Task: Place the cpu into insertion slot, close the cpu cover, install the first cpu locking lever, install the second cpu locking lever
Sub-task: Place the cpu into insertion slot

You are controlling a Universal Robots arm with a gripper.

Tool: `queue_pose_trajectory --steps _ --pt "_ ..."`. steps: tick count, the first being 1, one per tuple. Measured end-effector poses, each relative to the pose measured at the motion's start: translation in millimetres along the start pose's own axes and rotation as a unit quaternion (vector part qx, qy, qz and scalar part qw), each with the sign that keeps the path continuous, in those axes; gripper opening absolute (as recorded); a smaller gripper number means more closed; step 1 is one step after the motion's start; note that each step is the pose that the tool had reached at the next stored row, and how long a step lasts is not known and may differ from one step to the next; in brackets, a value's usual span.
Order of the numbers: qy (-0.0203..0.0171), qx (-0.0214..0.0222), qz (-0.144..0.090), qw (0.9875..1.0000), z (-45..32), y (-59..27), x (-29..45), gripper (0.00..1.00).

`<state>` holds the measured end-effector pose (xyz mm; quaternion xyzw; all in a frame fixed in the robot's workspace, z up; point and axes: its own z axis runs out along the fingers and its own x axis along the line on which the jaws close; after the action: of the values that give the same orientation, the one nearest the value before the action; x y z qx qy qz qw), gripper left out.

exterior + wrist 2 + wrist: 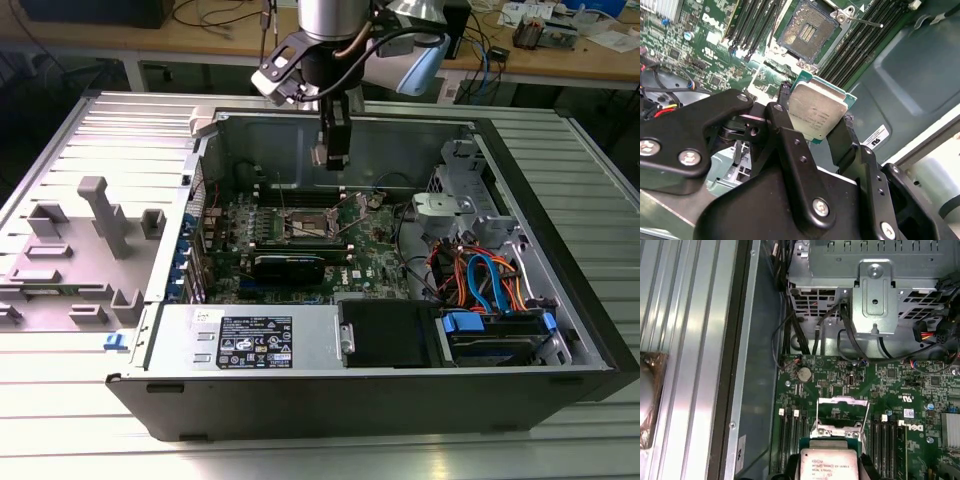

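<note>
My gripper (330, 152) hangs above the open computer case, over the green board. It is shut on the cpu (816, 111), a small square chip with a silver-grey top, pinched at two opposite edges by the black fingers (785, 125). Well below the chip lies the insertion slot (807, 32), its golden-brown contact field bare inside a dark rim; it also shows in the exterior view (312, 222). The cpu cover (842, 415), a thin silver frame, stands swung up off the socket, just beyond the held cpu (830, 467). A thin locking lever (865, 21) sticks out beside the slot.
Long black memory slots (860, 45) flank the socket on both sides. A metal drive cage (875, 295) with cables, and orange and blue cables (480, 280), fill the case's right side in the exterior view. A grey fixture (100, 215) lies at that view's left.
</note>
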<state>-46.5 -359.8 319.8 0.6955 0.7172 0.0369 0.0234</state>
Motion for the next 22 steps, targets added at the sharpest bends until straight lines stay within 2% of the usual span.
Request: queue_pose_trajectory --steps 2,4,13,22 --pt "-0.0014 -0.0003 0.017 0.9999 0.3 0.0 0.0 0.55" --pt "-0.0021 -0.0004 0.024 0.9997 0.4 0.0 0.0 0.55" --pt "-0.0021 -0.0004 0.024 0.9997 1.8 -0.2 0.0 0.55" --pt "-0.0026 -0.0004 0.026 0.9996 12.9 -1.1 -0.2 0.55"
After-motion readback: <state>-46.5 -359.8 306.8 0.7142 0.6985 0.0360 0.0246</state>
